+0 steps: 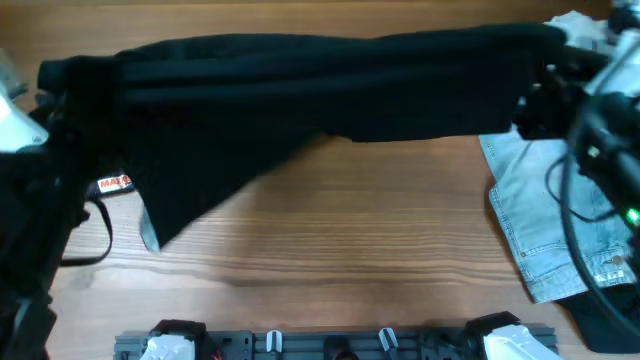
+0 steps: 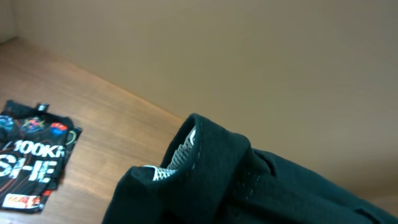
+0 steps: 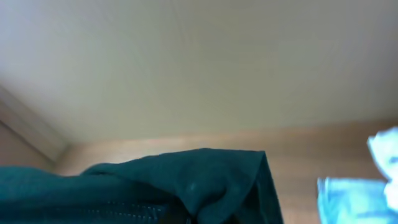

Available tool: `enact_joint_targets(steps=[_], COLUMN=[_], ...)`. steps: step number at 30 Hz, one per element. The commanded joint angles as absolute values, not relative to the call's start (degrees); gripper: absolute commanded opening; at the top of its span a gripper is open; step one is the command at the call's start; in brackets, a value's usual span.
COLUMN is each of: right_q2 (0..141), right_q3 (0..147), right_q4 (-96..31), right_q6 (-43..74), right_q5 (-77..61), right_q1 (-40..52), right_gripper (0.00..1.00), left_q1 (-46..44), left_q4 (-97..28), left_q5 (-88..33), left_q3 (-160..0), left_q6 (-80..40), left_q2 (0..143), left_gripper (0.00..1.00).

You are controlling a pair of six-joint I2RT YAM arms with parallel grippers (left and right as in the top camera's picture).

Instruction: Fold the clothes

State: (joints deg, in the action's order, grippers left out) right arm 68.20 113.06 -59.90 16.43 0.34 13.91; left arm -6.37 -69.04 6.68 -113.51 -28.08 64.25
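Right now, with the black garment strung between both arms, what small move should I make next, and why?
Probably lower both ends together, keeping tension, to lay the black garment flat on the table. It hangs stretched across the far side, its left part sagging toward the wood, and the denim lies at the right, so set it down short of that.
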Motion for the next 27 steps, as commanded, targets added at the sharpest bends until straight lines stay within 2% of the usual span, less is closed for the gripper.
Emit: enact_joint_targets(steps=[1, 6, 10, 14, 17, 20, 24, 26, 27], right_q2=[69.30, 76.66, 89.10, 101.14, 102.39, 100.03, 99.37, 99.50, 99.90], right_q3=[114.17, 114.17, 114.15, 114.17, 114.21, 117.38, 122.41, 122.34, 122.34], right_q4=[-59.59, -59.88, -57.12, -40.12, -24.38, -13.10, -17.78, -25.89, -31.70], right_q6=[13.41, 11.92, 12.47, 12.01, 11.97, 12.08, 11.97, 11.94, 11.97], right_q5=[13.54, 13.52, 12.91, 5.65, 4.60, 4.62, 6.04, 9.54, 10.33], right_q1=[12.82, 12.82, 12.16, 8.01, 4.47, 0.54, -3.68, -4.47, -4.47], right_gripper=[0.04, 0.04, 0.04, 0.04, 0.04, 0.04, 0.04, 0.04, 0.04], left_q1=[-5.34, -5.34, -5.34, -5.28, -4.58, -3.20, -1.74, -1.74, -1.74], left_q4=[-68.93, -69.80, -65.17, -47.22, -28.73, -16.93, -20.62, -29.06, -38.26], left_q5=[13.30, 13.30, 13.32, 13.63, 13.82, 14.39, 14.41, 14.41, 14.39], left_q3=[-114.50, -114.50, -114.50, -114.50, -114.54, -119.20, -127.61, -127.66, -127.61], left_q6=[-26.72, -26.41, -24.86, -15.11, -14.52, -15.11, -17.10, -17.10, -17.17], left_q2=[66.61, 75.61, 88.51, 101.80, 105.01, 104.47, 104.36, 104.22, 104.25], left_gripper=[0.04, 0.04, 0.04, 0.04, 0.04, 0.04, 0.04, 0.04, 0.04])
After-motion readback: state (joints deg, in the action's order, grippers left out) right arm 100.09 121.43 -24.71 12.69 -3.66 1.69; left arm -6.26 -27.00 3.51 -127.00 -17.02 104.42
